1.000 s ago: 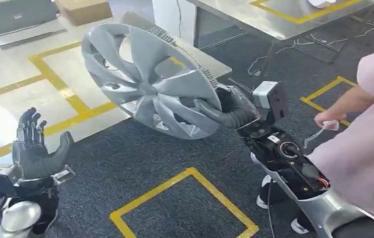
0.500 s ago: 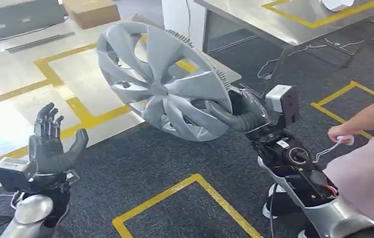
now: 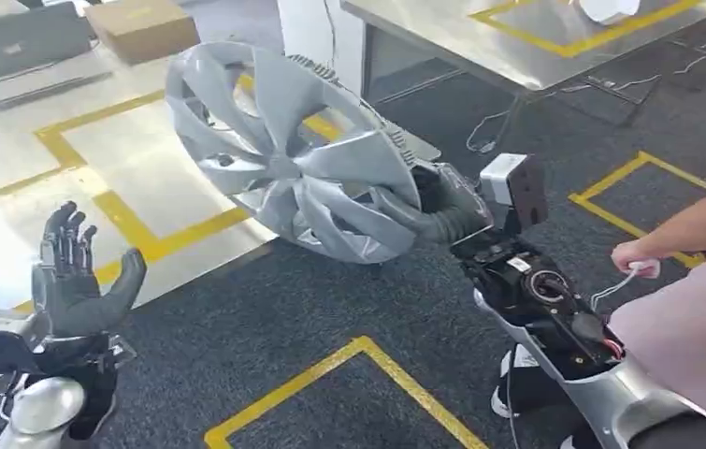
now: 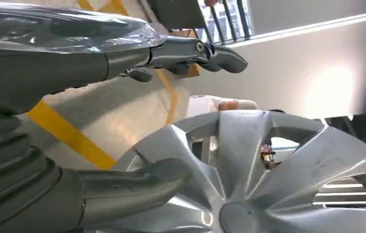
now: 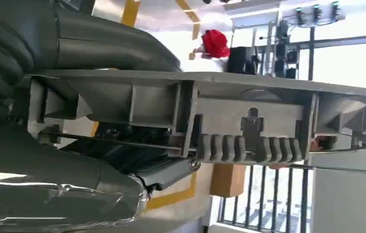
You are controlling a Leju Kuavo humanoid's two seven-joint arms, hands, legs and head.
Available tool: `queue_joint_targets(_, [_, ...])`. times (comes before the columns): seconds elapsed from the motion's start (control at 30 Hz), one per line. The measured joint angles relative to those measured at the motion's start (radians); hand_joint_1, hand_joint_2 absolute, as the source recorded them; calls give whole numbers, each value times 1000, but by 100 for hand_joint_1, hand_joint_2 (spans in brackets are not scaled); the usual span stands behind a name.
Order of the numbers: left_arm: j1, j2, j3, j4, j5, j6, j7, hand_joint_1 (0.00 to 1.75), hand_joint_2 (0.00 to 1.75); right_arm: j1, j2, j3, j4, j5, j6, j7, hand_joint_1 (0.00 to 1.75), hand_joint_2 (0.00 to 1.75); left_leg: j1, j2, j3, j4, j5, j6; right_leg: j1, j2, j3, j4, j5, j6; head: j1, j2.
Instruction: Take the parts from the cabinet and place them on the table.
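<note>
Above the dark carpet, in the head view, a silver wheel cover [image 3: 297,154] is held in the air by the right hand [image 3: 433,210], which is clamped on its rim at the edge nearest the robot; the thumb is laid across one spoke on the face and the other fingers are wrapped behind. The cover is tilted, its spoked face turned towards the camera. In the right wrist view the ribbed back edge of the wheel cover [image 5: 229,121] is seen pressed between the grey thumb above and the dark fingers below. The left hand [image 3: 73,276] is raised at the robot's left, palm facing inward, its fingers spread and nothing in them (the left wrist view shows thumb and fingers well apart, with the cover's face beyond them). A steel table [image 3: 480,42] stands further back, marked with yellow tape. A person's hand [image 3: 634,257] is seen at the right, holding a white cord.
</note>
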Motion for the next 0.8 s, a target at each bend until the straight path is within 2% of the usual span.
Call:
queue_joint_targets(0.03, [0,0,0,-1,0,1,0,0,175,1,0,0,-3,0,-1,4,175,175,10,0,12,-9,-2,3,-4,-4,-7,6,-10,6,3,0])
queue_joint_targets(0.07, [0,0,0,-1,-1,2,0,0,175,-2,0,0,-3,0,-2,8,175,175,10,0,22,-11,-8,11,-3,-9,-18,46,-29,10,10,0])
queue_joint_targets(0.1, [-1,0,0,-1,-3,7,4,0,175,-3,0,0,-4,0,-1,10,175,175,10,0,28,-11,-13,18,-4,-9,-54,123,-62,13,19,0])
queue_joint_targets(0.13, [1,0,0,-1,-4,13,10,0,175,-3,0,1,-5,-2,-1,11,175,175,10,0,34,-11,-18,19,-5,-9,-103,216,-95,16,26,0])
queue_joint_targets(0.17, [4,0,0,-1,-6,18,11,0,175,-3,0,2,-5,-2,0,12,175,175,10,0,40,-10,-24,19,-6,-9,-149,294,-115,20,29,0])
queue_joint_targets(0.2, [6,0,0,-1,-7,24,15,0,175,-2,0,6,-4,-2,1,13,175,175,10,0,48,-10,-31,19,-7,-9,-183,340,-115,22,30,0])
queue_joint_targets(0.23, [8,0,0,-1,-7,26,18,0,175,-3,0,9,-4,-3,2,14,175,175,10,-1,59,-10,-38,19,-8,-9,-194,337,-89,23,32,0])
queue_joint_targets(0.27, [11,1,0,-3,-8,31,21,0,175,-3,0,10,-4,-5,2,16,175,175,10,-4,72,-10,-47,16,-9,-10,-182,284,-37,22,38,0])
queue_joint_targets(0.33, [13,1,1,-5,-9,34,22,0,175,-9,0,11,-4,-11,3,16,175,175,11,-7,103,-9,-67,9,-9,-12,-118,94,98,15,51,0])
queue_joint_targets(0.37, [14,1,1,-6,-9,34,22,0,175,-11,0,11,-3,-12,3,16,175,175,11,-7,107,-13,-74,4,-7,-12,-101,61,97,12,52,0])
queue_joint_targets(0.4, [13,2,2,-7,-9,34,23,0,175,-16,0,13,-2,-14,3,16,175,175,4,-8,106,-8,-75,-1,2,-10,-86,51,100,10,49,0])
queue_joint_targets(0.43, [14,2,4,-10,-9,34,24,0,175,-21,0,15,-2,-15,3,14,175,175,6,-7,100,-8,-75,-5,2,-11,-80,35,83,1,54,0])
queue_joint_targets(0.47, [15,2,6,-11,-9,34,24,0,175,-24,0,17,-2,-15,3,14,175,175,5,-6,97,-8,-76,-7,3,-10,-77,26,70,-4,51,0])
queue_joint_targets(0.5, [14,2,6,-12,-10,34,24,0,175,-24,0,18,-2,-15,3,14,175,175,5,-5,97,-10,-78,-11,1,-9,-78,26,66,-8,48,0])
queue_joint_targets(0.53, [14,2,10,-16,-10,34,24,0,175,-24,0,19,-2,-15,3,14,175,175,3,-4,96,-6,-89,-20,-10,-9,-66,15,64,-14,44,0])
queue_joint_targets(0.57, [13,3,11,-17,-10,34,23,0,175,-25,0,18,-2,-15,4,14,175,175,6,-1,90,22,-99,-24,-8,-8,-60,12,62,-17,41,0])
queue_joint_targets(0.6, [13,4,13,-19,-10,34,23,0,175,-28,0,18,-1,-16,4,14,175,175,6,-1,54,87,-124,-27,-8,-9,-57,12,58,-24,34,0])
queue_joint_targets(0.67, [17,6,14,-19,-10,35,24,0,175,-29,0,21,2,-17,5,11,175,175,6,-1,-53,261,-183,-31,-6,-9,-52,12,51,-31,21,0])
queue_joint_targets(0.7, [20,6,14,-19,-10,35,24,0,175,-29,0,21,2,-17,5,11,175,175,6,0,-96,317,-189,-32,-5,-9,-48,12,47,-32,18,0])
queue_joint_targets(0.73, [22,7,14,-19,-9,34,24,0,175,-28,0,21,4,-17,5,11,175,175,6,0,-116,325,-167,-31,-5,-8,-41,13,41,-32,14,0])
queue_joint_targets(0.77, [22,8,14,-19,-9,32,24,0,175,-28,0,23,6,-17,5,11,175,175,6,0,-110,286,-123,-28,-4,-6,-32,12,34,-32,13,0])
queue_joint_targets(0.8, [22,8,14,-20,-9,32,24,0,175,-28,0,24,6,-17,5,11,175,175,6,0,-85,211,-65,-23,-4,-5,-21,13,27,-30,9,0])
